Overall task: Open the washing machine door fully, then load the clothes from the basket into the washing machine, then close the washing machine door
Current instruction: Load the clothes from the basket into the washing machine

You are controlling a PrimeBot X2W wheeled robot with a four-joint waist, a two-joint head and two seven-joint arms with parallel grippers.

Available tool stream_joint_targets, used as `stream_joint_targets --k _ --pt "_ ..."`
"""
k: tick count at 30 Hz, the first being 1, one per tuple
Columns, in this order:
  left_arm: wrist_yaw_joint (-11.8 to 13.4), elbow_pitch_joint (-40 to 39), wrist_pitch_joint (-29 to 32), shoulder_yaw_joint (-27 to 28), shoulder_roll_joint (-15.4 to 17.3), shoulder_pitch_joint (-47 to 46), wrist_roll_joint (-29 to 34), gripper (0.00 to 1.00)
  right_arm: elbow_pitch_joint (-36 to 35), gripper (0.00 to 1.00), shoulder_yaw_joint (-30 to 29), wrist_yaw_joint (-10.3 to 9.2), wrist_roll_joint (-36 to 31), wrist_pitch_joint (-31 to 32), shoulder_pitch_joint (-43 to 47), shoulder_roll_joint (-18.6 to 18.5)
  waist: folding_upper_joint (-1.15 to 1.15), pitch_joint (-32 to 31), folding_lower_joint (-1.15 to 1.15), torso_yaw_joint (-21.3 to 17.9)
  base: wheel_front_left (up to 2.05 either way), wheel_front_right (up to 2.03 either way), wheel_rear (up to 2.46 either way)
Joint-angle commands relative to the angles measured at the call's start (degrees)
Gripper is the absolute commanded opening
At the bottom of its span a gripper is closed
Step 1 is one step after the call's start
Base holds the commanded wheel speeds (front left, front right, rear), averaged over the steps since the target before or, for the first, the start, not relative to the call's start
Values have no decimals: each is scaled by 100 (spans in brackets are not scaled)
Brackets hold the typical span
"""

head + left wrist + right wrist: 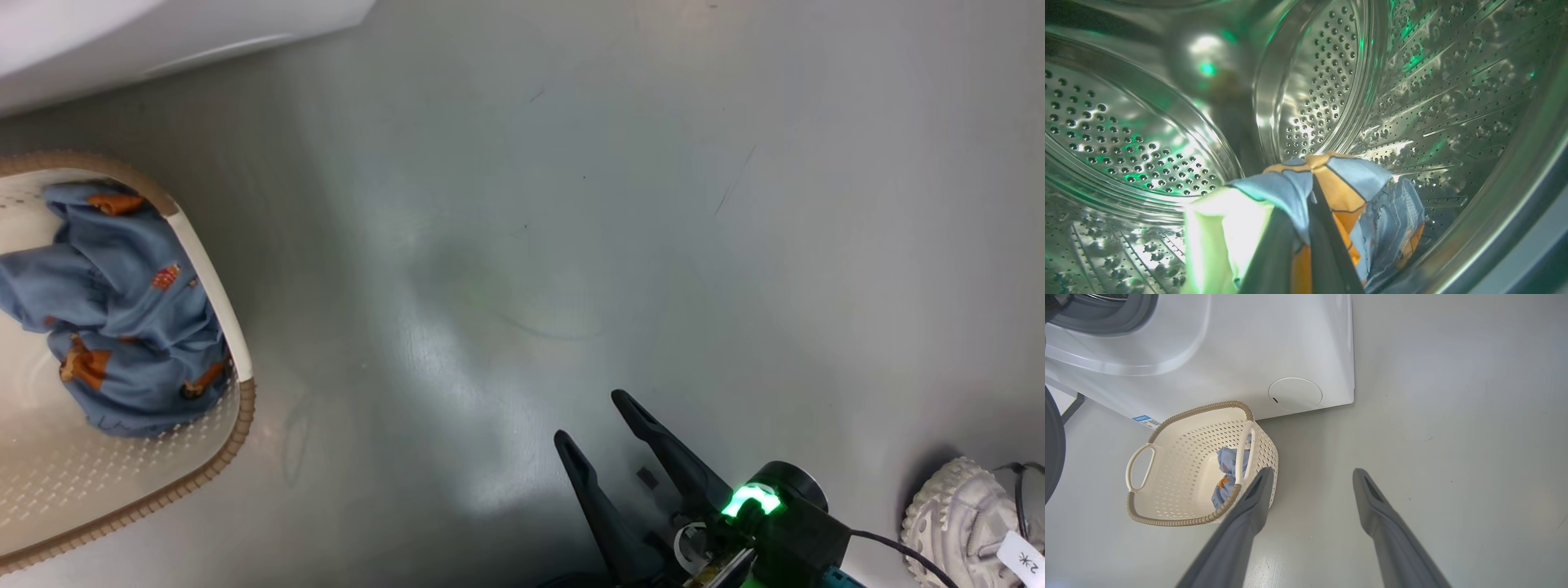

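In the head view the basket [242,425] sits on the floor [571,204] at the left edge with clothes [122,327] piled in it. The washing machine [122,41] lies behind it in the upper left corner, and the right gripper [592,418] is at lower centre, well apart from the basket. In the left wrist view the left gripper [1306,212] rises from bottom centre inside the drum [1453,102], with a second bundle [1359,179] wrapped around its fingers.
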Motion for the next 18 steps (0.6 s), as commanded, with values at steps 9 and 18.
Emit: stream_joint_targets --k 9,18 --pt "-118 -245 -193 279 474 -101 -103 0 -93 100 292 16 88 -27 202 -23 0 173 0 -85 0 0 0" --pt "-205 -776 -535 693 434 -384 21 0 -101 100 386 16 160 -27 227 -23 0 171 0 -210 0 0 0"
